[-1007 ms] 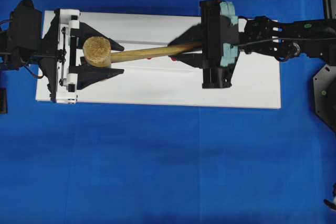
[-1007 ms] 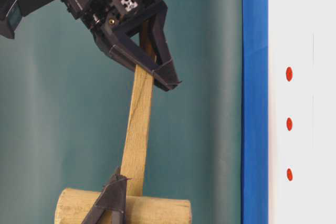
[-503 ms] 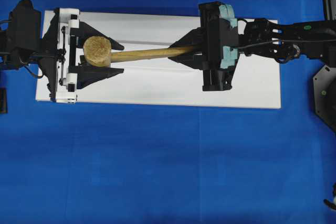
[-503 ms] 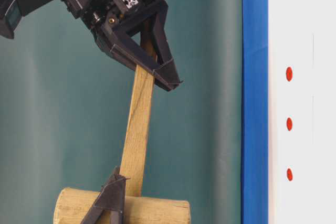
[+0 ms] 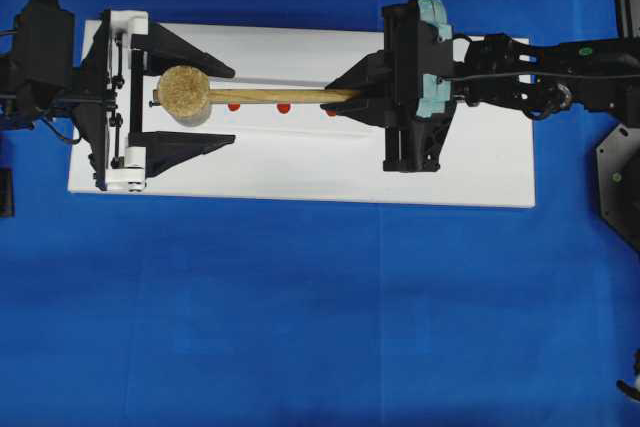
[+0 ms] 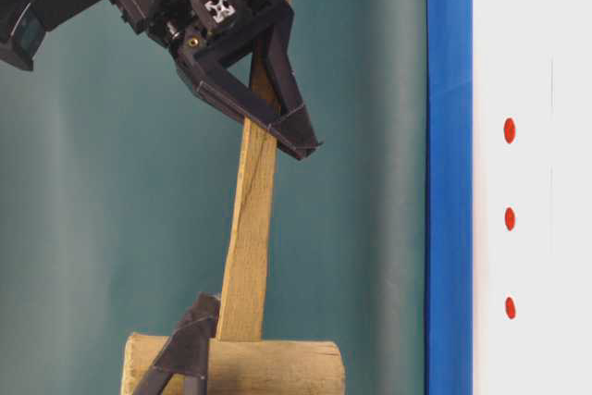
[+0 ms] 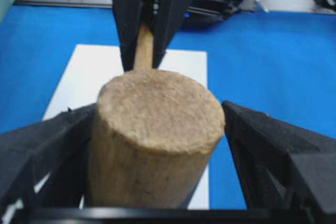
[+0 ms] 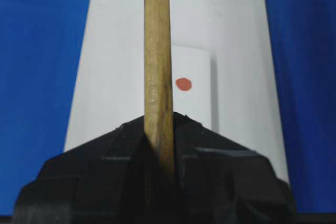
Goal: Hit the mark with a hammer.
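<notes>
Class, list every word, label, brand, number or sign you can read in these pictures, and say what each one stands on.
No readable words, brands or numbers in any view.
Signs only: three unlettered red dots in a row on the white strip; the middle one is the mark.
Black-and-white patterned squares on the right gripper body: a pattern, not text.
The hammer bears no print.

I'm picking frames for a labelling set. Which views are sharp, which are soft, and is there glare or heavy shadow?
Overhead view: sharp, evenly lit, faint shadows beside the hammer handle.
Table-level view: crisp, wood grain readable, no glare.
Left wrist view: hammer head soft, background blurred.
Right wrist view: handle fairly sharp, right gripper body nearly black, one red dot clear.
</notes>
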Available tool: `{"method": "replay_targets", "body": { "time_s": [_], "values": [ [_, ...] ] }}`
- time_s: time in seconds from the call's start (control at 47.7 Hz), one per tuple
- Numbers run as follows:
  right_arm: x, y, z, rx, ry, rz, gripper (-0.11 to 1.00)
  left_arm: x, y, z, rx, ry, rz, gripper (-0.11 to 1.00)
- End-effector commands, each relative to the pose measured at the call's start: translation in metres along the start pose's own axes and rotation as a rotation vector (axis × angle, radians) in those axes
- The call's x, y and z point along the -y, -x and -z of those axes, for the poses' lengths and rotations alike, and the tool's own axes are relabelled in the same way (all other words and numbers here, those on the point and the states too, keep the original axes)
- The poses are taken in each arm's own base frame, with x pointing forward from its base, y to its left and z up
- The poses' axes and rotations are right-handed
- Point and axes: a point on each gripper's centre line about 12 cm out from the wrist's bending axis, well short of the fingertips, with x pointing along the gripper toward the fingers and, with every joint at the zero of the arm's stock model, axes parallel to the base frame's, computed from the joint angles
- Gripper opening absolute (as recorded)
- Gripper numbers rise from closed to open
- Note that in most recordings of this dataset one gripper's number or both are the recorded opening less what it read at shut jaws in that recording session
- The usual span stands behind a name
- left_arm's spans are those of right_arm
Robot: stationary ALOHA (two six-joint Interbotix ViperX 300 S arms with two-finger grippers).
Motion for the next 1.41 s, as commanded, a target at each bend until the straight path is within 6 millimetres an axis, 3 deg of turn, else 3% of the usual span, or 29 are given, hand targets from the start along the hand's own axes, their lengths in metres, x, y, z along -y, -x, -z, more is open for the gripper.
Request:
{"method": "replay_targets", "body": {
  "time_s": [0.0,0.524,0.776,1.028,1.384],
  "values": [
    [0.002,0.009,-0.017,0.051,-0.024,0.003,0.01,0.0,0.007,-0.009,0.029,-0.004,-0.001,0.81],
    [0.0,0.03,-0.003,0.032,-0.046,-0.012,0.01,-0.002,0.087,0.001,0.017,0.005,-0.004,0.81],
    [-0.001,0.029,0.003,0.01,-0.066,-0.017,0.01,-0.001,0.12,0.005,0.009,0.002,-0.003,0.81],
    [0.003,0.022,0.006,-0.003,-0.072,-0.005,0.01,-0.002,0.123,0.01,-0.002,0.005,-0.004,0.81],
    [0.033,0.017,0.007,0.018,-0.096,0.09,0.01,-0.001,0.121,0.013,-0.017,0.007,-0.003,0.8]
  ]
}}
